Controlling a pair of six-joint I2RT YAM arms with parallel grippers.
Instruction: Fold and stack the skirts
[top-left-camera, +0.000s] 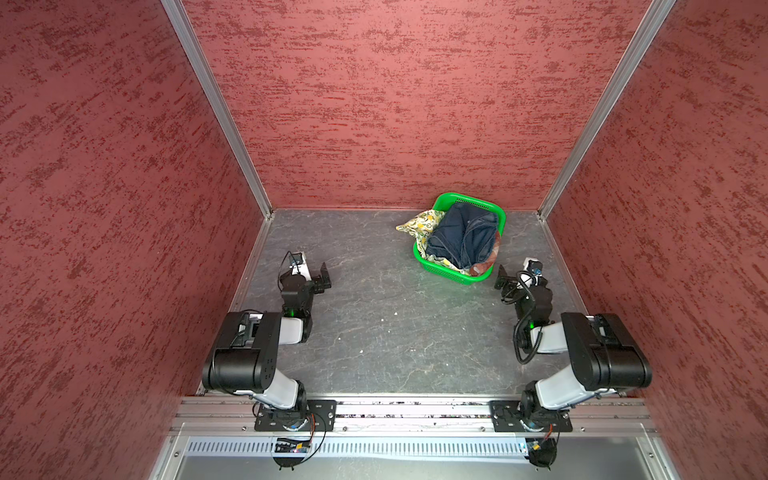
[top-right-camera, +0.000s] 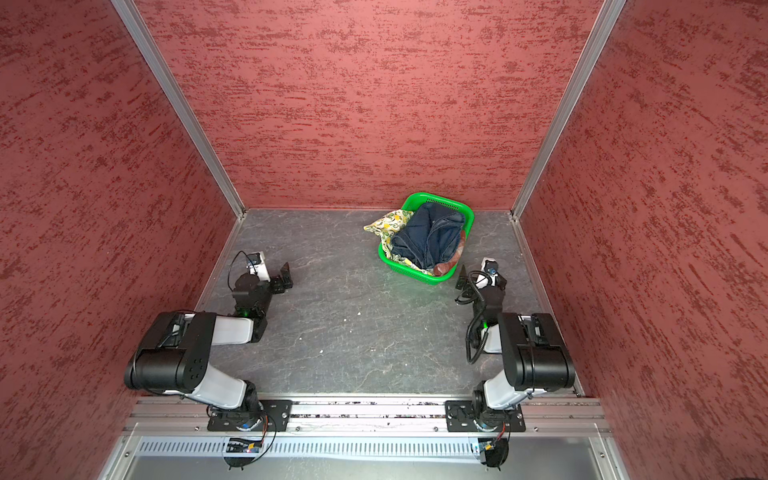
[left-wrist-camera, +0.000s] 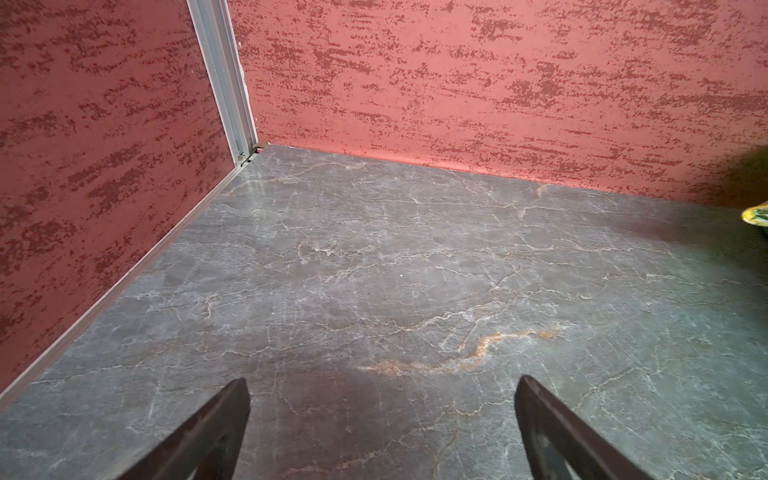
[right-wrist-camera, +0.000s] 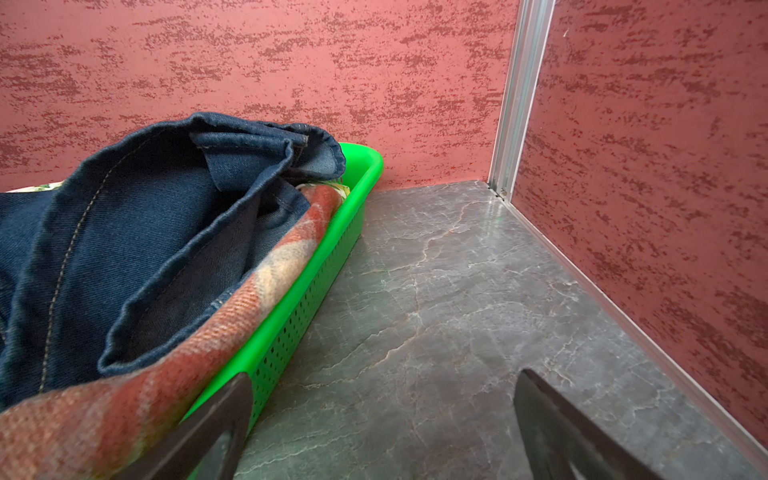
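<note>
In my right hand (right-wrist-camera: 382, 382) there is nothing: the jaws are spread as wide as they go, with bare counter (right-wrist-camera: 436, 291) showing between them. Just beside one finger is the perforated wall of the green basket (right-wrist-camera: 291, 332). Whether that finger brushes it I cannot tell.

Close ahead of this hand, over the rim, the plaid skirt (right-wrist-camera: 104, 415) bulges along the basket's edge. The denim skirt (right-wrist-camera: 124, 232) lies heaped on top of it in loose folds. Beyond those, on the basket's far side from this hand, the lemon-print skirt (top-left-camera: 419, 222) spills over the rim onto the counter.

All three skirts are bundled together unfolded, so I judge the task has not begun. The denim is on top and would have to come out first. I take it my right hand is parked here, opened wide, because it is the nearer one for that pull.

My left hand (left-wrist-camera: 382, 386) is just as wide open, also empty, and touches nothing. It hovers over clear counter, well apart from the basket. Only a scrap of lemon print shows far off to the side that faces my right hand. That open stretch in front of it looks to me like the place to spread, fold and stack.
</note>
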